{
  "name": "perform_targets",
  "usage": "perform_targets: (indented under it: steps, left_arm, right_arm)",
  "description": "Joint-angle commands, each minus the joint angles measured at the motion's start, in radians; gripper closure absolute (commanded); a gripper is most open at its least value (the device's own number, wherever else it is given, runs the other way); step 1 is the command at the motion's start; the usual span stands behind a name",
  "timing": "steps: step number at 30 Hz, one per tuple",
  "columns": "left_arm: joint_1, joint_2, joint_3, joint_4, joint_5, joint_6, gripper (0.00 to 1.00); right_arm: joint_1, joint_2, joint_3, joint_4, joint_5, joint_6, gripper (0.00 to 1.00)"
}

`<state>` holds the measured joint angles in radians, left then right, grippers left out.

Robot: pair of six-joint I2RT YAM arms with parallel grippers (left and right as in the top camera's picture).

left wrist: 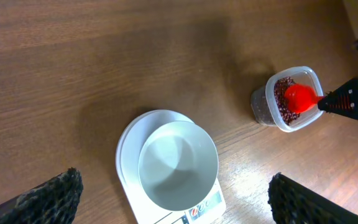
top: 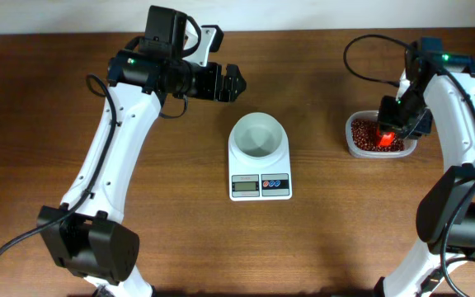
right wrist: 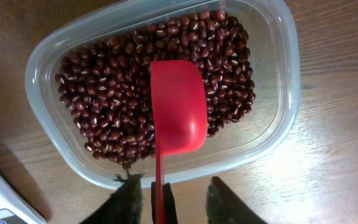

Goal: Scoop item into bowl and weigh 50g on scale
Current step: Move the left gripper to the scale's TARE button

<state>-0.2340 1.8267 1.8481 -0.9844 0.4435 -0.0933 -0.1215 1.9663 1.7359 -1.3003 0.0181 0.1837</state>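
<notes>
The white bowl (top: pixel 258 136) stands empty on the white scale (top: pixel 261 186) at the table's middle. My left gripper (top: pixel 232 82) hangs wide open behind and left of it; in the left wrist view the bowl (left wrist: pixel 178 165) lies below its fingers (left wrist: pixel 48 199). The red-brown beans (right wrist: pixel 104 106) fill a clear container (right wrist: pixel 284 74) at the right. A red scoop (right wrist: pixel 178 106) lies on them. Its thin handle runs up between the jaws of my right gripper (right wrist: pixel 176 190), close to the left finger, with a gap to the right finger. The jaws are partly open.
The container (top: pixel 378 137) sits near the table's right side, under my right arm. Black cables loop above the right arm (top: pixel 361 58). Bare brown wood surrounds the scale.
</notes>
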Motion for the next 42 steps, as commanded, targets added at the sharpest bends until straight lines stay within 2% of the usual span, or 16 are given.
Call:
perform_targets:
  steps: [1, 6, 8, 11, 12, 13, 14, 18, 23, 26, 29, 33, 36, 38, 40, 42]
  left_arm:
    - [0.002, -0.024, 0.004, -0.002, -0.008, 0.020, 0.02]
    - [0.001, -0.024, 0.004, -0.002, -0.008, 0.020, 0.02]
    - [0.001, -0.024, 0.004, -0.002, -0.007, 0.019, 0.03]
    - [0.002, -0.024, 0.004, -0.002, -0.007, 0.020, 0.04]
    - [0.002, -0.024, 0.004, -0.002, -0.007, 0.020, 0.21]
    - [0.002, -0.024, 0.004, -0.002, -0.008, 0.020, 0.55]
    - [0.002, -0.025, 0.004, -0.003, -0.030, 0.020, 1.00]
    - [0.000, -0.060, 0.004, -0.077, -0.071, 0.020, 1.00]
    - [-0.038, -0.134, 0.004, -0.263, -0.164, 0.040, 1.00]
    - [-0.153, -0.135, -0.035, -0.328, -0.175, 0.087, 1.00]
    - [-0.295, -0.135, -0.133, -0.302, -0.248, 0.086, 1.00]
    - [-0.509, -0.135, -0.285, -0.132, -0.347, 0.078, 1.00]
    - [-0.618, -0.135, -0.433, 0.066, -0.547, 0.008, 1.00]
    - [-0.664, -0.135, -0.529, 0.208, -0.636, -0.020, 1.00]
    - [-0.671, -0.132, -0.615, 0.348, -0.643, -0.018, 1.00]
    - [-0.671, -0.131, -0.663, 0.412, -0.653, 0.023, 1.00]
  right_arm:
    - [0.005, -0.007, -0.005, 0.010, -0.006, 0.004, 0.67]
    - [0.004, -0.007, -0.005, 0.015, -0.006, 0.004, 0.86]
    - [0.004, -0.007, -0.005, 0.015, -0.006, 0.004, 0.89]
    - [0.003, -0.007, -0.004, 0.016, -0.006, 0.004, 0.89]
    - [0.003, -0.007, -0.004, 0.016, -0.006, 0.004, 0.92]
    - [0.003, -0.007, -0.004, 0.015, -0.006, -0.002, 0.96]
    - [0.003, -0.007, -0.004, 0.016, -0.006, -0.023, 0.96]
    - [0.003, -0.007, -0.004, 0.019, -0.006, -0.038, 0.96]
    - [0.003, -0.007, -0.004, 0.022, -0.006, -0.038, 0.96]
    - [0.003, -0.007, -0.004, 0.023, -0.006, -0.038, 0.96]
    - [0.003, -0.007, -0.004, 0.023, -0.006, -0.038, 0.96]
    - [0.003, -0.007, -0.004, 0.024, -0.006, -0.038, 0.96]
    - [0.003, -0.007, -0.004, 0.026, -0.006, -0.037, 0.96]
    - [0.003, -0.007, -0.005, 0.026, -0.006, -0.037, 0.96]
    - [0.003, -0.007, -0.005, 0.026, -0.006, -0.038, 0.96]
    - [0.003, -0.007, -0.005, 0.026, -0.006, -0.038, 0.95]
